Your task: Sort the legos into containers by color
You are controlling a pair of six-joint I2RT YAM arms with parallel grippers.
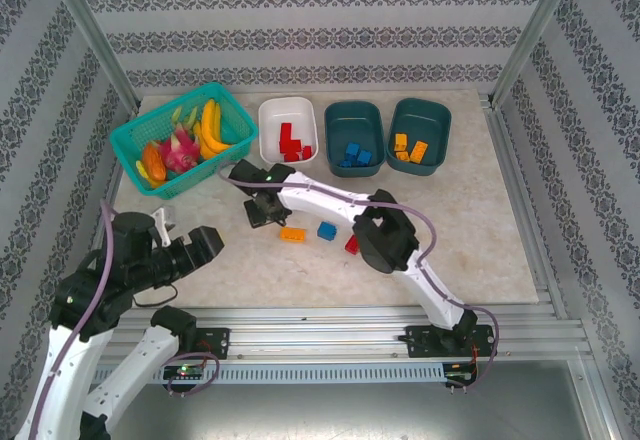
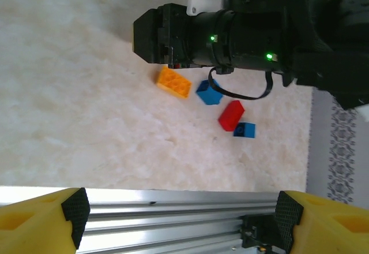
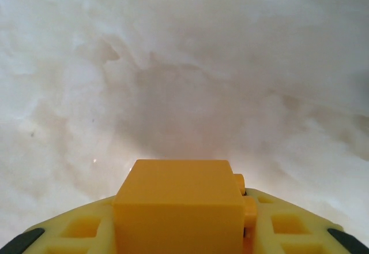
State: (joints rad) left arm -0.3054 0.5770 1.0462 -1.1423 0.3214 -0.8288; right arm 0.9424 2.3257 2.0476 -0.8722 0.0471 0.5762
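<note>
Obs: right gripper (image 1: 262, 210) low over the table (image 1: 480, 230), left of centre, jaws clamped on an orange lego (image 3: 179, 208). The brick sits between the yellow fingers (image 3: 69, 234), its near end cut off by the frame edge. From above this brick is hidden under the gripper body. Just beside it, loose: second orange lego (image 1: 293, 233), blue lego (image 1: 327, 229), red lego (image 1: 352, 244) partly tucked under the arm. Also: left gripper (image 2: 181, 210) spread wide, empty, above the near rail (image 2: 144, 202).
</note>
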